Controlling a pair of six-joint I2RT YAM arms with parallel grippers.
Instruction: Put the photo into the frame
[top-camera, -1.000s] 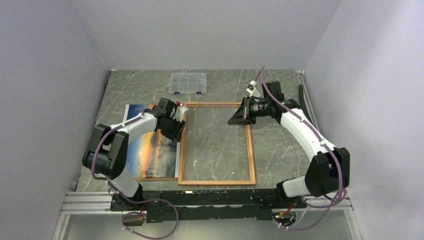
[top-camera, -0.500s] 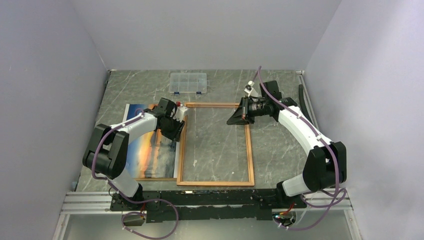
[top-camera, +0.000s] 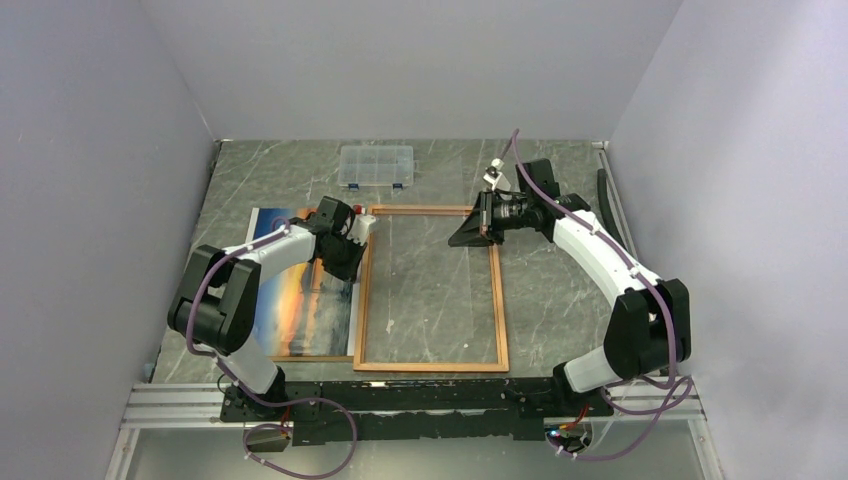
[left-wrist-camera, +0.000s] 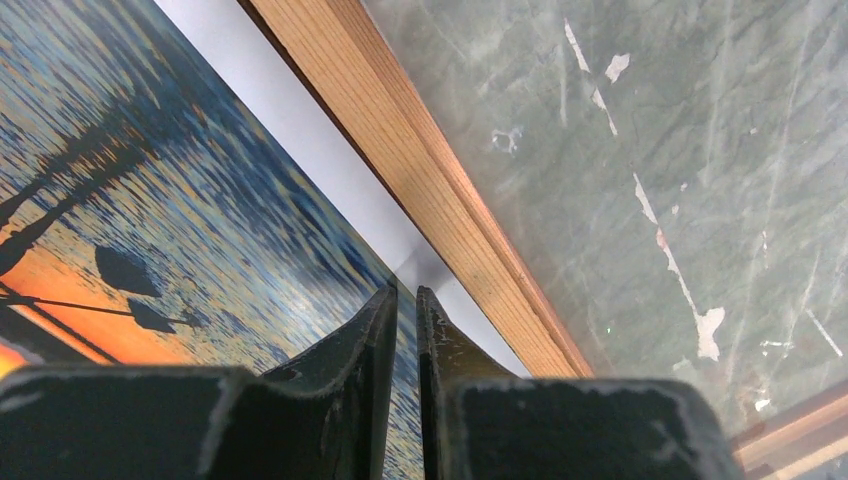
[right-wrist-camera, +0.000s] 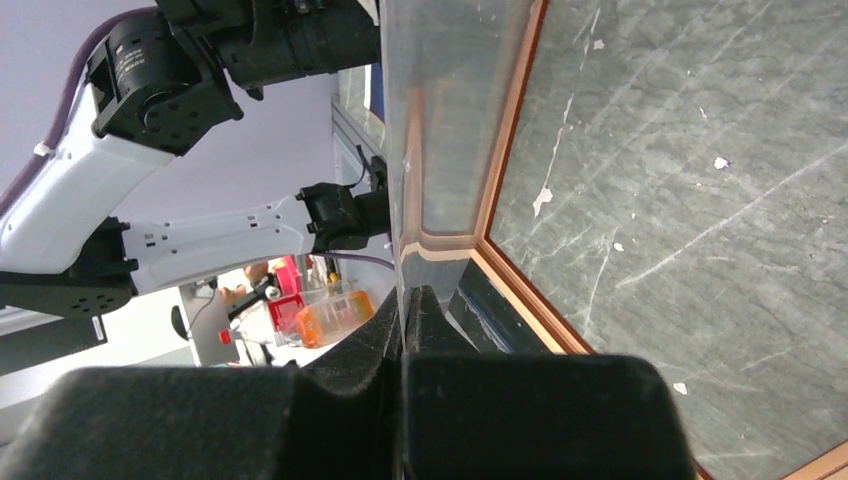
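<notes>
My left fingers (left-wrist-camera: 394, 312): nearly together, with a thin slit between the tips. The tips sit at the white margin of the photo (top-camera: 295, 300), a large glossy rectangular print of an orange-and-blue sunset with dark silhouettes. It lies face up on the grey-green marbled worktop (top-camera: 270, 180), left of centre. I cannot tell whether the print's edge is in the slit or only beneath it.

My right fingers (right-wrist-camera: 410, 305): closed tight, pinching the edge of a loose clear pane, held up above the frame (top-camera: 430, 366) (large rectangle, narrow red-orange wooden border, empty). From that wrist the pane runs away from the pinch as a glassy band.

The frame lies mid-worktop, its near rail towards my bases. Its left rail lies just beside the photo's right edge, so that rail stands between the print and the opening.

Around:
- A small clear plastic compartment box (top-camera: 376, 166) sits at the far side, well apart from both.
- A brown strip (top-camera: 310, 357) shows along the print's near edge.
- A dark curved object (top-camera: 606, 200) stands by the right wall, too dim to name.

Hidden or unclear:
- My left forearm crosses the print's far right part and covers it.
- The left wrist view cuts off all but a patch of print and a stretch of rail.
- Glare on the pane muddles what lies behind it.
</notes>
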